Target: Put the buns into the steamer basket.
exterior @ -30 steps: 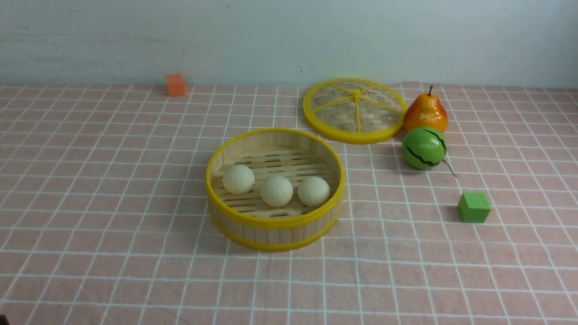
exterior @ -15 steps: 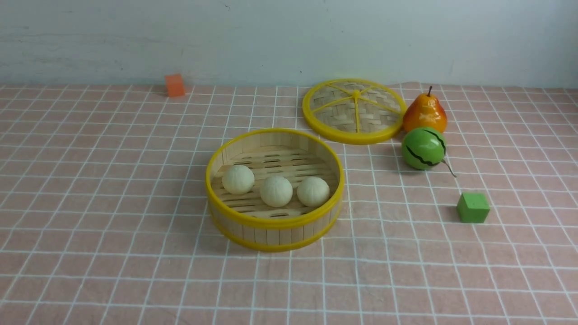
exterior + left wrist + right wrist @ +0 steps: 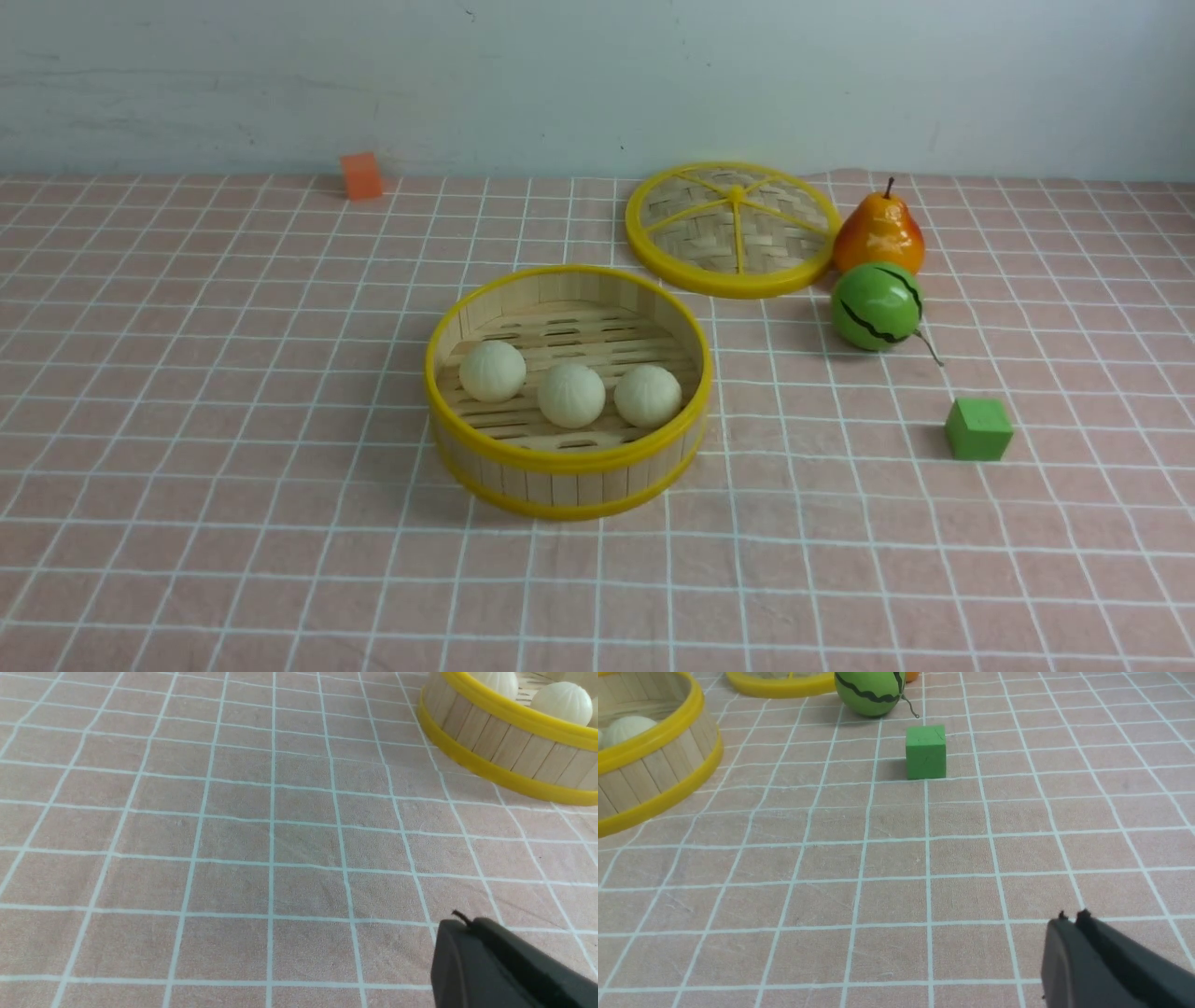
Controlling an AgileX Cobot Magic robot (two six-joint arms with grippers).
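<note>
Pressed together with nothing between its fingers, the left gripper (image 3: 462, 926) is clear of everything on the bench (image 3: 597, 597), and the right gripper (image 3: 1073, 921) is likewise closed on nothing. Beyond them, around the middle of the bench, sits the bamboo steamer basket (image 3: 569, 485), upright, with three cream-white buns on its slatted floor: the left bun (image 3: 493, 371), the middle bun (image 3: 571, 396) and the right bun (image 3: 648, 397). The job looks finished to me, so the main risk now is needless meddling: an arm swung low across the bench could knock the yellow rim and set the round buns rolling against the wall or one another. To the right stands a green cube (image 3: 978, 429), where a careless sweep by the right arm might shove it. Farther off, the striped toy melon (image 3: 876, 306) rests close by the orange toy pear (image 3: 879, 236); a bump from the near side could push the melon into the pear, and perhaps the pear into the woven bamboo lid (image 3: 738, 229) at its left.
</note>
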